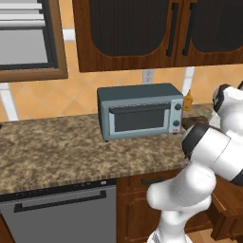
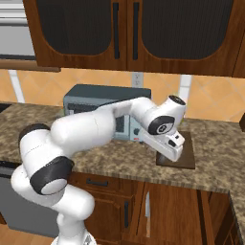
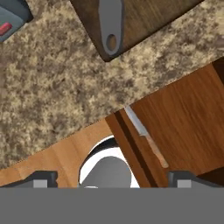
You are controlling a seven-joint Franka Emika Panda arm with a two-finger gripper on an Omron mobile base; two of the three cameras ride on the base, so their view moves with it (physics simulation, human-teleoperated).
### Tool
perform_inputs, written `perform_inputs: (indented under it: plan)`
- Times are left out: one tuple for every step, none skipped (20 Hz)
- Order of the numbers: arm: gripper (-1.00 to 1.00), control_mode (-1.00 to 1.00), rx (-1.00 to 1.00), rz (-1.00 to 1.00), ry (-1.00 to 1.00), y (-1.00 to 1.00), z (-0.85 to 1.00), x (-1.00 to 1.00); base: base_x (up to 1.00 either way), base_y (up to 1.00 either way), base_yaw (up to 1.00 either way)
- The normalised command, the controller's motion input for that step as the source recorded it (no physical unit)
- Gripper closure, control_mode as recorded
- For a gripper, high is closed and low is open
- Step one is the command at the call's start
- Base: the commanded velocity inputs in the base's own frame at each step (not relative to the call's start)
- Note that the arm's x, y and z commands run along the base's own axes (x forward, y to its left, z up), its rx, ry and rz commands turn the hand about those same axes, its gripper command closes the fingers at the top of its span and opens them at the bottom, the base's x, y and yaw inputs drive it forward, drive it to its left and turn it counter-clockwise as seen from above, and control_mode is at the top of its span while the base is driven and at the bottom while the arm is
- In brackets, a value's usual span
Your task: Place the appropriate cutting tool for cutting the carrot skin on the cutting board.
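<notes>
The dark brown cutting board (image 3: 144, 17) lies on the granite counter to the right of the toaster oven, also seen from the right base (image 2: 187, 152). On it rests a grey tool handle (image 3: 111, 24) with a hole at its end; the rest of that tool is cut off by the frame edge. My gripper (image 3: 113, 179) stands open with nothing between its fingertips (image 3: 41, 178), back from the board's near edge and over the counter lip. From the right base, the gripper (image 2: 168, 152) hangs high up in front of the board. The carrot is out of view.
A grey toaster oven (image 1: 140, 111) stands on the counter (image 1: 57, 152). A knife (image 3: 145, 136) with a pale handle lies in the open drawer below the counter edge. A yellow bottle (image 1: 188, 100) stands at the back wall. A dishwasher (image 1: 61, 213) sits lower left.
</notes>
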Motion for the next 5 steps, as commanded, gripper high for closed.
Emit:
perform_inputs:
  plan:
    - [-1.0, -1.0, -0.03, -0.06, 0.02, 0.68, 0.26, -0.59, 0.0, 0.0, 0.0]
    - [-1.0, -1.0, -0.03, -0.06, 0.03, 0.72, 0.25, -0.58, 0.0, 0.0, 0.0]
    - [-1.0, -1.0, -0.05, -0.05, 0.04, 0.77, 0.2, -0.52, 0.0, 0.0, 0.0]
    - [-1.0, -1.0, -0.05, -0.05, 0.03, 0.81, 0.19, -0.5, 0.0, 0.0, 0.0]
    - [-1.0, -1.0, -0.06, -0.03, 0.05, 0.85, 0.15, -0.46, 0.0, 0.0, 0.0]
